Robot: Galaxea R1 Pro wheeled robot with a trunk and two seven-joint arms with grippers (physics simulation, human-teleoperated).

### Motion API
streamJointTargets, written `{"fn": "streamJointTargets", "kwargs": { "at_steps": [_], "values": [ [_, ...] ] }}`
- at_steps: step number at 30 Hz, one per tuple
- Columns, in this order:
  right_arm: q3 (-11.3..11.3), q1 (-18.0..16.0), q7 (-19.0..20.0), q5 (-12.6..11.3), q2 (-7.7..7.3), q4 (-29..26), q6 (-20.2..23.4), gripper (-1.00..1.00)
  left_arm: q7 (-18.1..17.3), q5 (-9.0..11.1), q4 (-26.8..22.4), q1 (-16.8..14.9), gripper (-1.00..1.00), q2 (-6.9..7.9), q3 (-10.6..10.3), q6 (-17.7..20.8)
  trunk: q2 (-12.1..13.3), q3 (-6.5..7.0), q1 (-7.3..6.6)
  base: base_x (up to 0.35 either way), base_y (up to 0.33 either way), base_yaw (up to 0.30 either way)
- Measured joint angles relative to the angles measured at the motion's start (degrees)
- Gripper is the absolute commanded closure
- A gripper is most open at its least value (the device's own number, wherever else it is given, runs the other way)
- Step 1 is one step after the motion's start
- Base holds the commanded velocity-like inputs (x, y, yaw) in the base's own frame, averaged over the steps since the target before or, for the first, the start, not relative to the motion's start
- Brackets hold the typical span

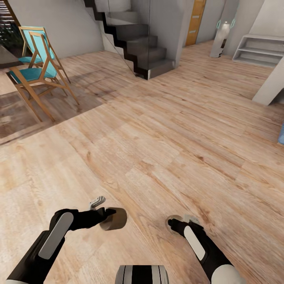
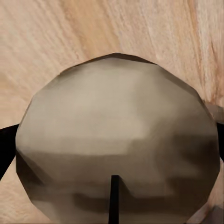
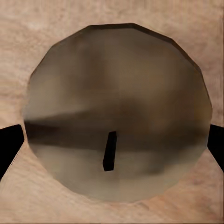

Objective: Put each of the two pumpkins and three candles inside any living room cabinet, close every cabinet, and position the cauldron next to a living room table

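Note:
My left gripper (image 1: pixel 107 216) is shut on a short tan candle (image 1: pixel 114 219), held low over the wood floor. In the left wrist view the candle's round pale top (image 2: pixel 116 130) with its dark wick sits between the black fingers (image 2: pixel 5 144). My right gripper (image 1: pixel 173 225) is shut on a second candle (image 1: pixel 172 221), mostly hidden behind the hand. The right wrist view has that candle's round top (image 3: pixel 116 112) and wick between the black fingers (image 3: pixel 9 144). The pumpkins, cabinet and cauldron are out of view.
Two wood-framed chairs with teal seats (image 1: pixel 37 67) stand at the far left beside a dark dining surface edge (image 1: pixel 6 57). A dark staircase (image 1: pixel 138 43) rises ahead. A low white shelf unit and a white wall corner (image 1: pixel 272 86) stand at the right. Open wood floor (image 1: pixel 157 138) lies between.

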Motion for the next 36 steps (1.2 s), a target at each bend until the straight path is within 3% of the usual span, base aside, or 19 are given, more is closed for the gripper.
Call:
{"fn": "streamJointTargets", "kwargs": {
  "at_steps": [10, 13, 20, 36],
  "values": [
    [0.1, 0.6, -1.2, -0.1, -0.20, 1.6, -1.1, 1.00, -3.0, 0.6, 1.4, 0.2, 1.00, 0.36, 1.2, -0.6, 0.0, 0.00, 0.00, 0.000, 0.000, 0.000],
    [0.1, 0.6, -1.2, 0.0, -0.17, 1.6, -1.0, 1.00, -3.9, 0.7, 1.5, 0.2, 1.00, 0.41, 1.3, -0.6, 0.0, 0.66, -0.08, 0.000, 0.000, 0.000],
    [0.1, 0.6, -1.2, -0.1, -0.16, 1.6, -0.8, 1.00, -3.8, 0.5, 1.5, 0.2, 1.00, 0.44, 1.3, -0.6, 0.0, 0.66, -0.07, 0.000, 0.000, 0.000],
    [0.1, 0.6, -1.2, -0.1, -0.16, 1.6, -0.7, 1.00, -3.5, 0.2, 1.5, 0.2, 1.00, 0.36, 1.3, -0.7, 0.3, 4.20, -0.49, 0.000, 0.000, 0.000]
  ]
}}
